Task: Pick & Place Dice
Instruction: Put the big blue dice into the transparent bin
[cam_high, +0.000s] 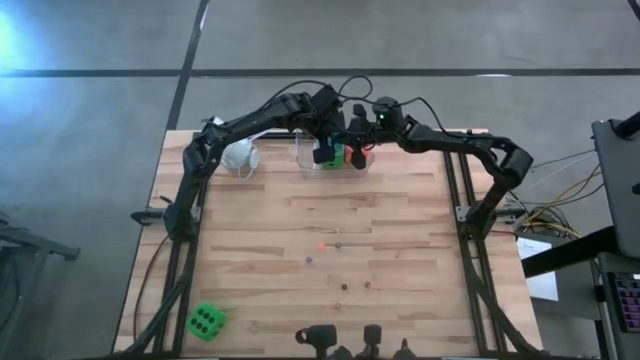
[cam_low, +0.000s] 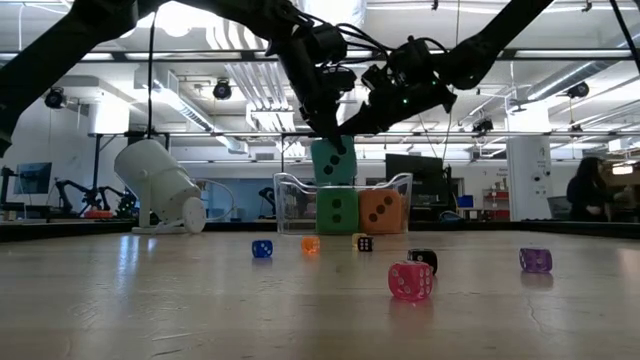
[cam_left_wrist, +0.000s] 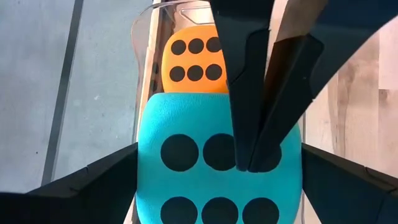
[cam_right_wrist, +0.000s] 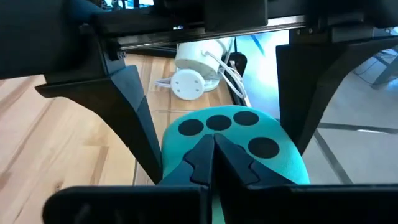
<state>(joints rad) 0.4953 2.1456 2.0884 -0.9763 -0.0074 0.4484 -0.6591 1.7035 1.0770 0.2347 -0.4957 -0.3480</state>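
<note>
A teal die (cam_low: 333, 160) sits over the clear tray (cam_low: 400, 185) at the table's far edge, directly above a green die (cam_low: 337, 210) that stands beside an orange-red die (cam_low: 381, 210) inside it. My left gripper (cam_left_wrist: 217, 186) is open around the teal die (cam_left_wrist: 186, 180). My right gripper (cam_right_wrist: 213, 149) is shut, its tips at the teal die's top face (cam_right_wrist: 217, 124). A second green die (cam_high: 206, 321) lies near the table's near left corner. Several tiny dice, such as a pink one (cam_low: 410, 281), are scattered mid-table. My left gripper has the teal die between its two fingers (cam_left_wrist: 93, 180) on opposite side faces, coming from above and pointing down. The die is upright over the green die; whether it rests on it, I cannot tell. My right gripper's shut fingers (cam_left_wrist: 252, 149) meet the teal die's pipped top face (cam_left_wrist: 211, 152), slanting down from the table's right.
A white object (cam_high: 240, 155) lies on its side left of the tray. The tray's clear walls (cam_high: 305, 160) surround the dice. Both arms crowd the far edge over the tray. Bare wood (cam_high: 250, 250) lies around the tiny dice mid-table.
</note>
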